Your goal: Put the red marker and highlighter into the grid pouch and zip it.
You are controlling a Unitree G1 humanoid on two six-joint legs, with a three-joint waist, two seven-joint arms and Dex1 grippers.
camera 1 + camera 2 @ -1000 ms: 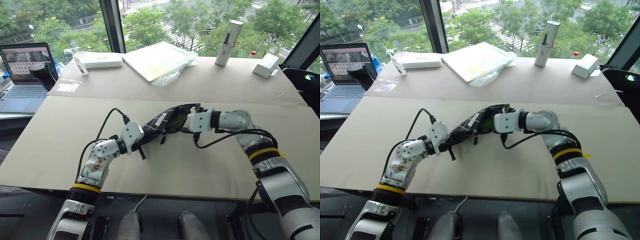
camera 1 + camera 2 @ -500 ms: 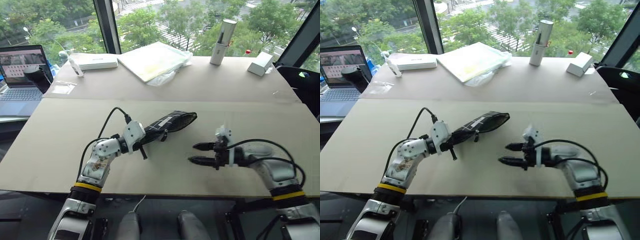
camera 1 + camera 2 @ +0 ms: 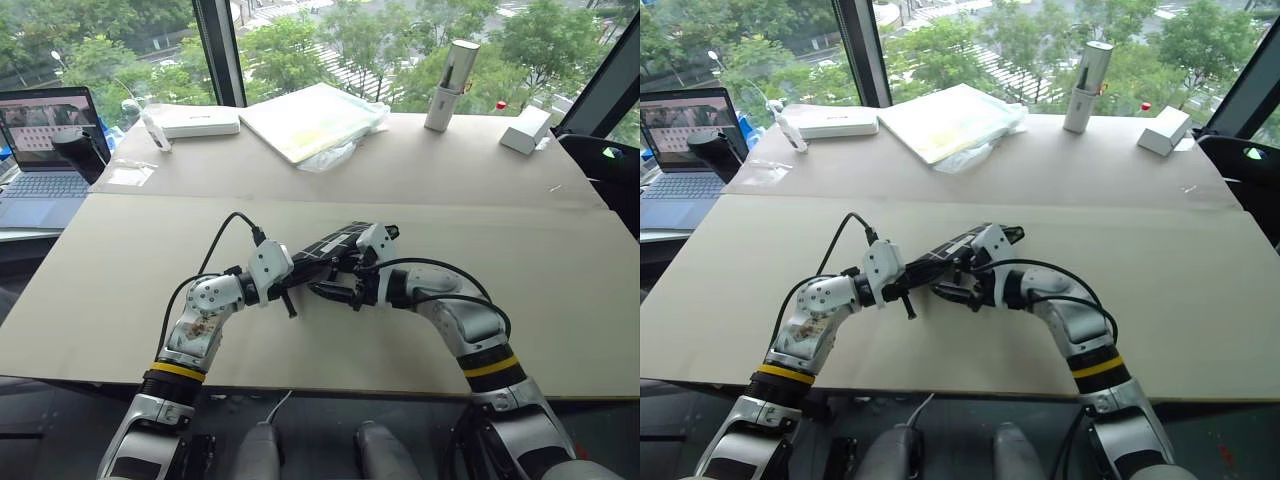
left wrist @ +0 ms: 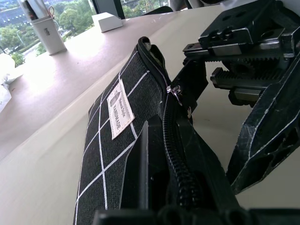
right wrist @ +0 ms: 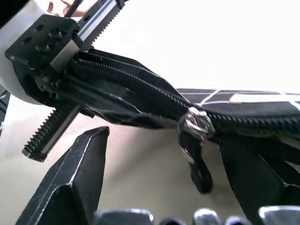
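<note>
The grid pouch (image 3: 335,247) hangs just above the cardboard-covered table (image 3: 120,270), one end pinched in the left gripper (image 3: 292,275), whose fingers are pressed together on it. The right gripper (image 3: 335,282) sits at the zipper with fingers spread, the zipper pull (image 5: 196,129) between them, ungrasped

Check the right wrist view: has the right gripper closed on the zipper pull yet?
No. The right gripper is open, its fingers either side of the zipper pull on the grid pouch, not pinching it.
</note>
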